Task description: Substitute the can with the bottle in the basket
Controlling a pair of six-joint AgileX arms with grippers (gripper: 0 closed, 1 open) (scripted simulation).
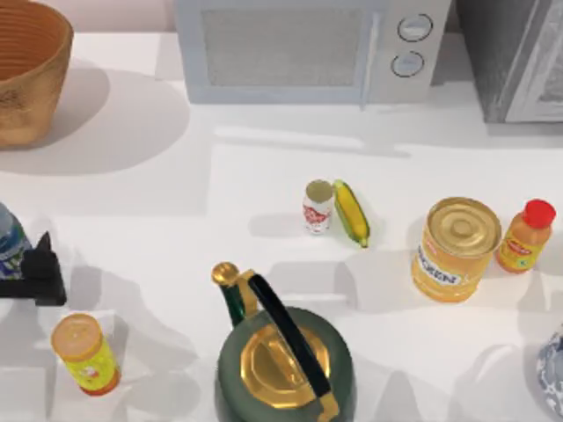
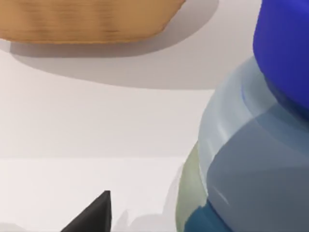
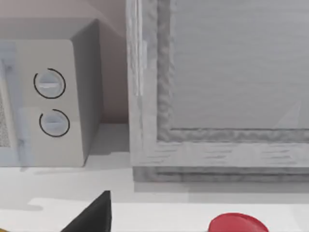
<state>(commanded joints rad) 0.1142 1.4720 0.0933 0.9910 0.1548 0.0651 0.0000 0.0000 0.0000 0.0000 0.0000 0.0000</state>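
our left claw (image 1: pixel 35 274) sits at the far left edge of the counter (image 1: pixel 176 193), right up against the bottle (image 1: pixel 10 242), which stands upright there. the dark fingers are beside the bottle, but we honestly can't tell if they're pinching it or just spread next to it. in the left wrist view the bottle (image 2: pixel 251 145) looms close, blue cap on top, with the basket (image 2: pixel 87 21) farther off across bare counter.

the basket (image 1: pixel 26 70) is in the far left corner, well apart from the bottle. the can (image 1: pixel 318 207) isn't in it: it stands upright mid-counter, just beside a banana, in front of the microwave (image 1: pixel 299 48).

the right wrist view shows one dark fingertip (image 3: pixel 91 217) of our right claw, so can't tell its state either, with the microwave (image 3: pixel 48 101) ahead.
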